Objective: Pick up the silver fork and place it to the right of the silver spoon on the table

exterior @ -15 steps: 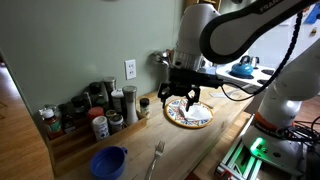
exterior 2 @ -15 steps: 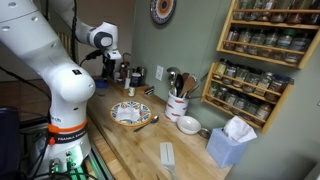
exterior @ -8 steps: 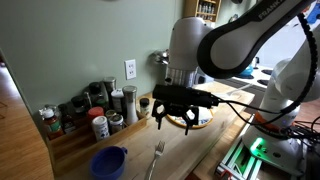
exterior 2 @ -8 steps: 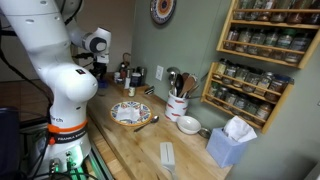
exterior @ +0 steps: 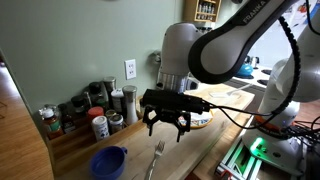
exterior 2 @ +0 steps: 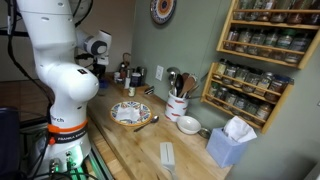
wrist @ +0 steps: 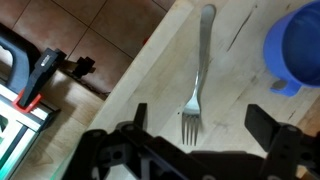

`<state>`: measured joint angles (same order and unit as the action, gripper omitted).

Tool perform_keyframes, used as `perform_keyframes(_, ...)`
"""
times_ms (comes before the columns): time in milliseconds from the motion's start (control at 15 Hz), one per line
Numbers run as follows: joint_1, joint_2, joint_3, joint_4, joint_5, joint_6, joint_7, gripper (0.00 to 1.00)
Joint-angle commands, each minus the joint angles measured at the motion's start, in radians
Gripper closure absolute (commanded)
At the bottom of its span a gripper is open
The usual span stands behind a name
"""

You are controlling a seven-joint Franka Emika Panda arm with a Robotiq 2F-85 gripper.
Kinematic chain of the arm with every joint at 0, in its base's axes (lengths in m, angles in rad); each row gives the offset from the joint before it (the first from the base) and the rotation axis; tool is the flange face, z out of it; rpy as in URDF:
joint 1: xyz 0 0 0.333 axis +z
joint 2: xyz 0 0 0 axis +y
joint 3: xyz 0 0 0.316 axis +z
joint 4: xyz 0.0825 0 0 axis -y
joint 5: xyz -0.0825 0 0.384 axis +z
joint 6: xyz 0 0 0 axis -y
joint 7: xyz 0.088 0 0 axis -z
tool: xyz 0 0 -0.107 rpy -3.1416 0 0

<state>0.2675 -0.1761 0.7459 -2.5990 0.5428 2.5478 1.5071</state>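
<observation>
Approach step, nothing grasped yet.

In an exterior view: gripper [exterior: 167, 127] jaws wide apart, hovering over the silver fork [exterior: 156, 160] at its 6 o'clock. Blue bowl [exterior: 109, 162] sits at the fork's 9.

In an exterior view: fork hidden by the arm. Silver spoon [exterior 2: 147, 123] lies at the plate's [exterior 2: 127, 113] 4 o'clock.

Wrist view: fork [wrist: 201, 70] flat on the table [wrist: 250, 95] near its edge, handle to 12, tines to 6, roughly centred between the fingers [wrist: 265, 120]. Slim, one-piece, shiny.

Next, I'd judge: drop straight and pinch across the neck. It's low, so the pads must nearly reach wood.
</observation>
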Motion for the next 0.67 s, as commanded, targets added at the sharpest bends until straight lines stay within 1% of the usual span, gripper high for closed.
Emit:
perform_keyframes(0,0.042,0.080,-0.053,0.035,-0.046,0.002,0.011,0.00)
perform_keyframes(200,0.061,0.160,-0.078,0.060,-0.055,0.029,0.006,0.00)
perform_keyframes(600,0.114,0.337,-0.128,0.103,-0.011,0.185,-0.082,0.00)
